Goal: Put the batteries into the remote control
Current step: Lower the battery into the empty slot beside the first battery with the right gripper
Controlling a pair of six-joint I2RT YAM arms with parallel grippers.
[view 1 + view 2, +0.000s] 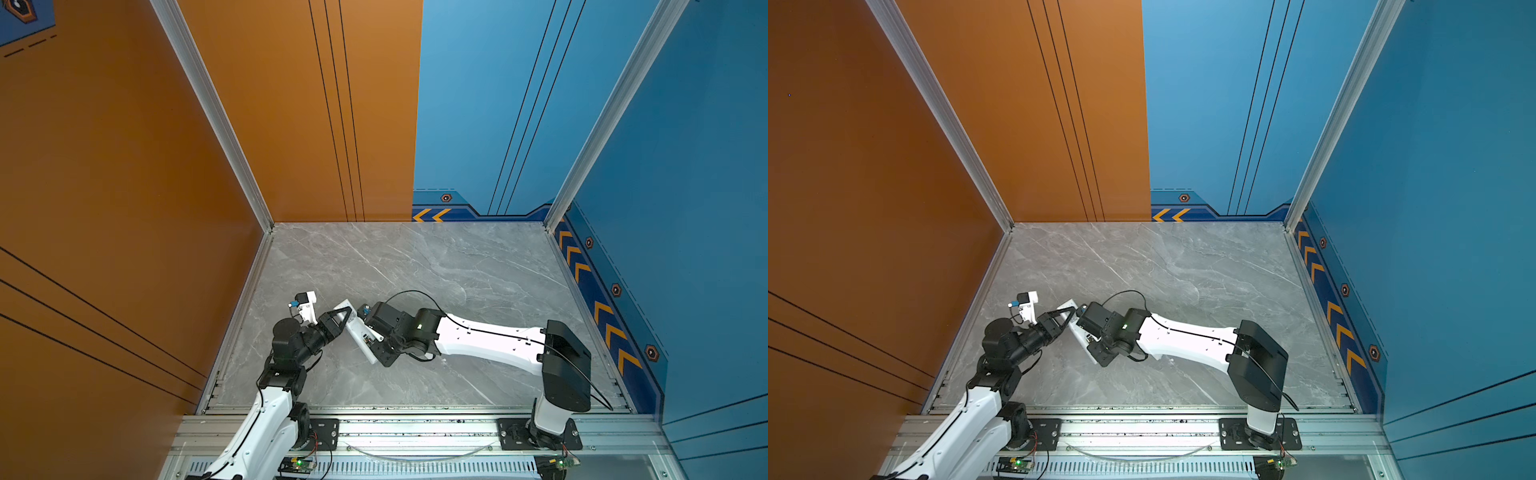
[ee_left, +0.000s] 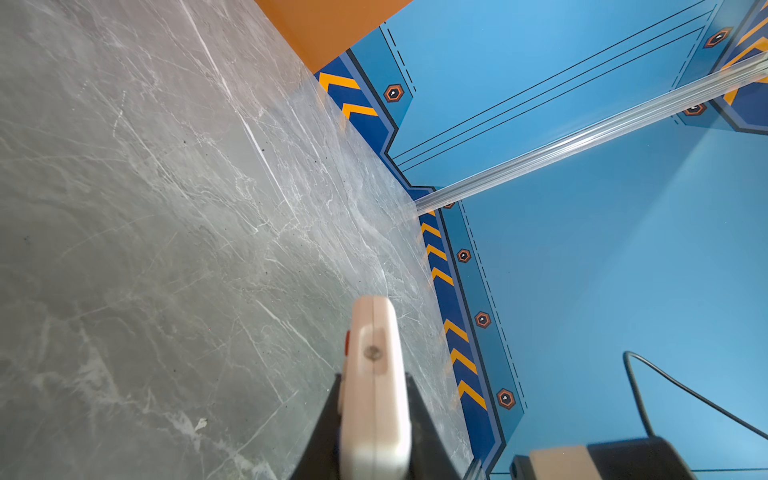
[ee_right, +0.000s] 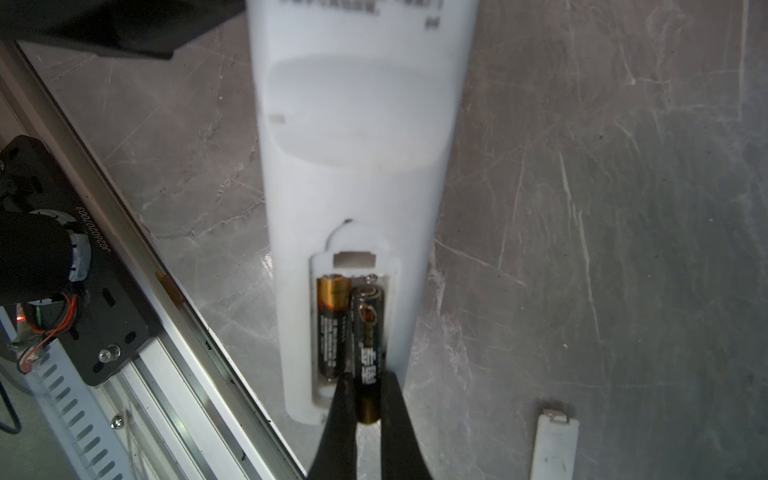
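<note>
A battery [image 3: 365, 332] is being pinched by the right gripper [image 3: 368, 378], parallel to the remote control [image 3: 353, 124] being clamped by the left gripper [image 2: 374, 384], seemingly tilted, not yet seated.

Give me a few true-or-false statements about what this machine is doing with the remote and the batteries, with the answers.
1. One battery already lies inside the remote. True.
2. The right fingers are empty. False: they pinch the second battery, beside the first one.
3. The left fingers clamp the remote's far end. True.
4. The battery cover is fitted on the remote. False: it lies apart on the table.
</note>
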